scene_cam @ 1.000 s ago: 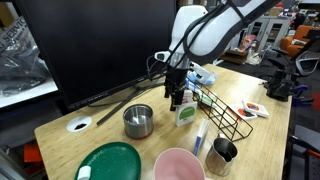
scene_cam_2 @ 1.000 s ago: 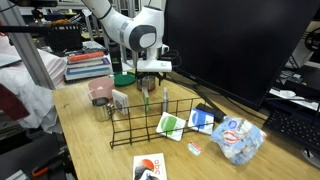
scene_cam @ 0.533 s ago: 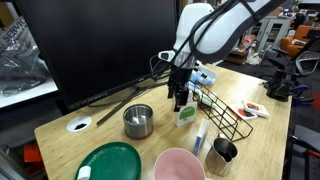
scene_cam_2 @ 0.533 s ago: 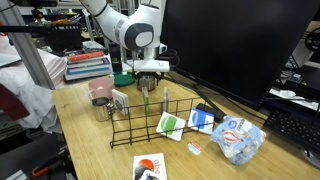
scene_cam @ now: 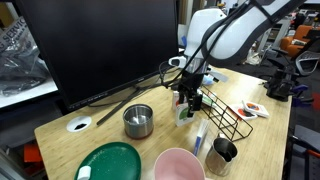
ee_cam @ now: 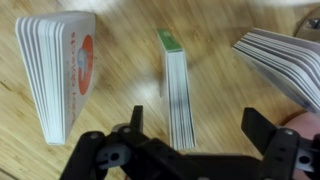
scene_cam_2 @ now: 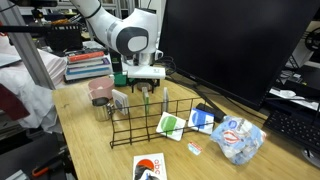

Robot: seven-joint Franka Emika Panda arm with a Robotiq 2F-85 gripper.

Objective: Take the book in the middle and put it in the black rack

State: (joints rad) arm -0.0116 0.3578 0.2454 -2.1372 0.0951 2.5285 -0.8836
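White green-topped book (ee_cam: 178,90) upright between spread claw (ee_cam: 194,118) fingers, ungripped.

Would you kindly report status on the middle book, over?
Gripper open. Small white upright book with green patch sits between the fingers, ungripped. Orange-marked white booklet and a second booklet flank it, both apart. Long black wire rack alongside.

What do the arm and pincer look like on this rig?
The arm is glossy white, with rounded, bulbous links and dark bands at the joints. The pincer is black and blocky. Its two fingers look matte black with chunky hinged knuckles in the wrist view. No markings are legible, and black cabling runs along the arm.
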